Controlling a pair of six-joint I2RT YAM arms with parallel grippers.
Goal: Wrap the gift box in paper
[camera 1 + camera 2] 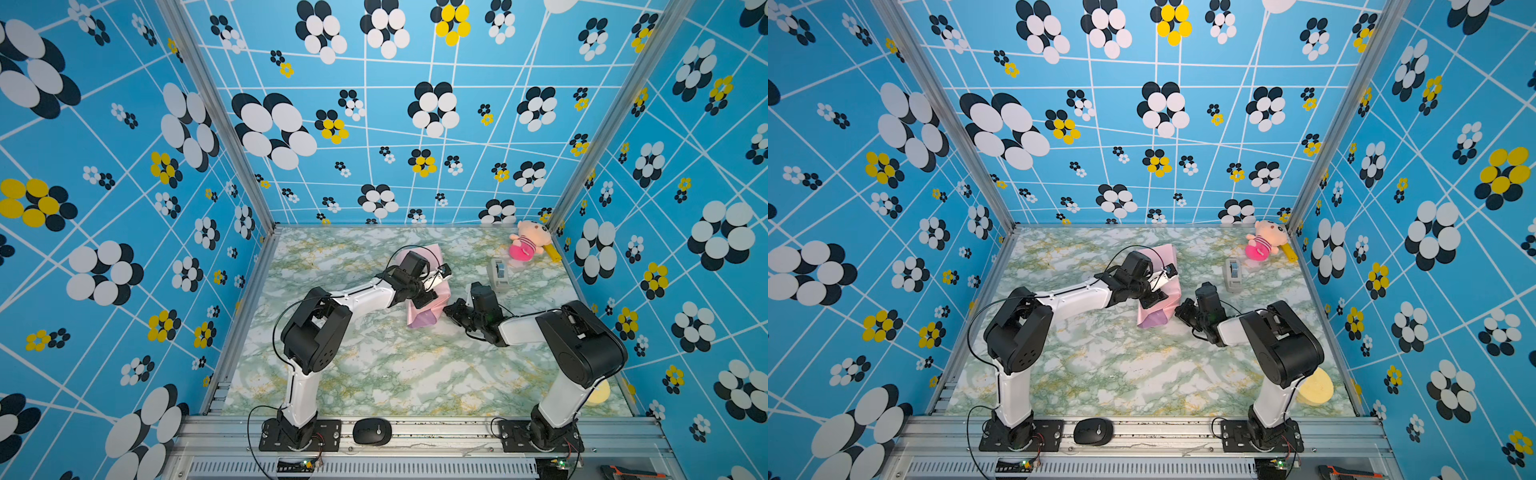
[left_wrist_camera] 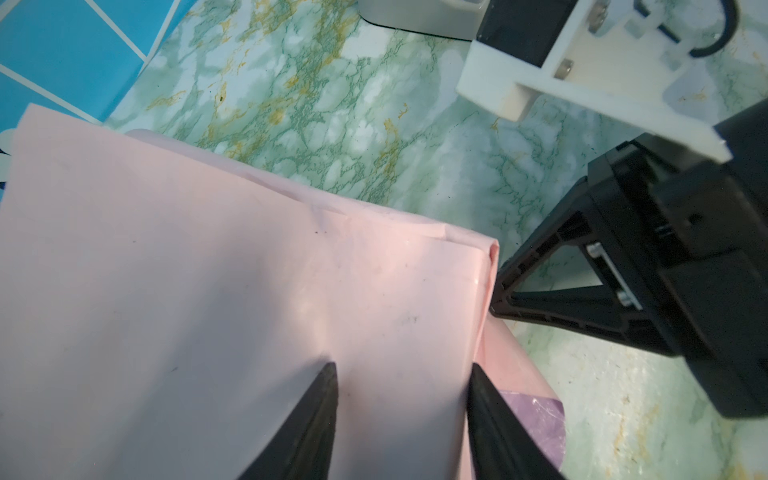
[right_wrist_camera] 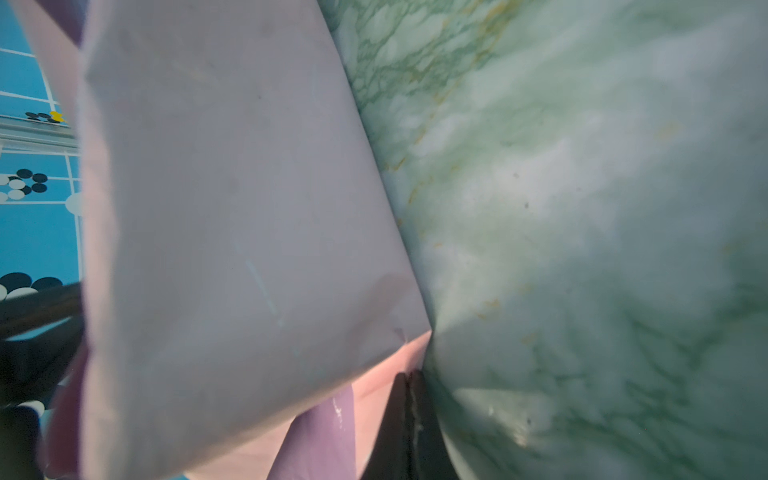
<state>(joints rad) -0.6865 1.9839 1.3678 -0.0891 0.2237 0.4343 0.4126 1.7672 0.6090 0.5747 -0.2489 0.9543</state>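
The paper (image 1: pixel 420 319) (image 1: pixel 1152 318) lies on the table (image 1: pixel 374 374) folded up into a boxy bundle, pale pink outside with a lilac flap showing at the end nearest the arm bases. The gift box itself is hidden from every view.

The left gripper (image 2: pixel 402 376) comes down on the bundle from above. Its jaws stand spread, with the flat pink top face (image 2: pixel 208 291) between and ahead of them, and one fingertip (image 2: pixel 478 376) sits right at that face's edge, where the sheet drops away to the lilac flap.

The right gripper (image 3: pixel 409 399) (image 1: pixel 451 309) has its jaws pressed together. Their tip touches the bundle's folded corner, with the pink side wall (image 3: pixel 228 208) rising just beside them and bare table on their other side. Whether a sliver of sheet is caught between them I cannot tell.

A tape dispenser (image 1: pixel 498 272) stands near the right jaws, apart from them, and a plush toy (image 1: pixel 528 243) lies farther off behind it
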